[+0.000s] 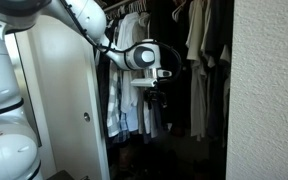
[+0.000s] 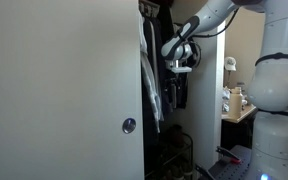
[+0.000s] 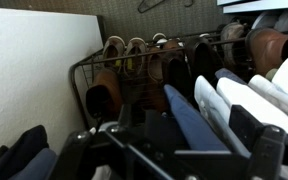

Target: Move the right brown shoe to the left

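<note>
In the wrist view a wire shoe rack (image 3: 81, 72) stands on the closet floor against the white wall. A pair of tan-brown shoes (image 3: 125, 52) sits on its top row and a darker brown shoe (image 3: 104, 97) lies on the row below. More brown shoes (image 3: 268, 45) show at the far right. My gripper (image 3: 169, 135) is open and empty, high above the rack among hanging clothes, with a blue garment (image 3: 189, 118) between its fingers. In both exterior views the gripper (image 1: 156, 92) (image 2: 180, 80) hangs inside the closet at clothes height. The shoes are visible low in the closet in the second of those views.
Hanging shirts (image 1: 124, 85) and dark garments (image 1: 199, 60) fill the closet. White clothes (image 3: 246, 100) press on my right finger side. A white door with a knob (image 2: 129, 125) and a white wall (image 3: 24, 80) bound the closet. A hanger (image 3: 159, 6) shows at top.
</note>
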You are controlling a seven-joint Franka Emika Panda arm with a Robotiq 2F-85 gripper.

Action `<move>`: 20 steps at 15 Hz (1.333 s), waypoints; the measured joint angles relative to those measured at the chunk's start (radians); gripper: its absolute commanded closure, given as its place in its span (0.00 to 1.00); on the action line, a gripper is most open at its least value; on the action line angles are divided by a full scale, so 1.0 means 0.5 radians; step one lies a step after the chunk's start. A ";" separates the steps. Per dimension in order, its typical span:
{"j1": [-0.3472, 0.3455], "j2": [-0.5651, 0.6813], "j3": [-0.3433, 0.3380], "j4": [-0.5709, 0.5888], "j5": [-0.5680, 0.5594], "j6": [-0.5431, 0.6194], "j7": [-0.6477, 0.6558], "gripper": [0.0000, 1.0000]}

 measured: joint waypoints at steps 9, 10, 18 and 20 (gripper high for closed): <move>-0.250 0.615 -0.126 0.401 0.171 0.008 -0.625 0.00; -0.275 0.683 -0.116 0.421 0.225 0.057 -0.664 0.00; -0.322 0.887 -0.076 0.516 0.336 0.161 -0.713 0.00; -0.323 0.893 -0.073 0.517 0.333 0.163 -0.713 0.00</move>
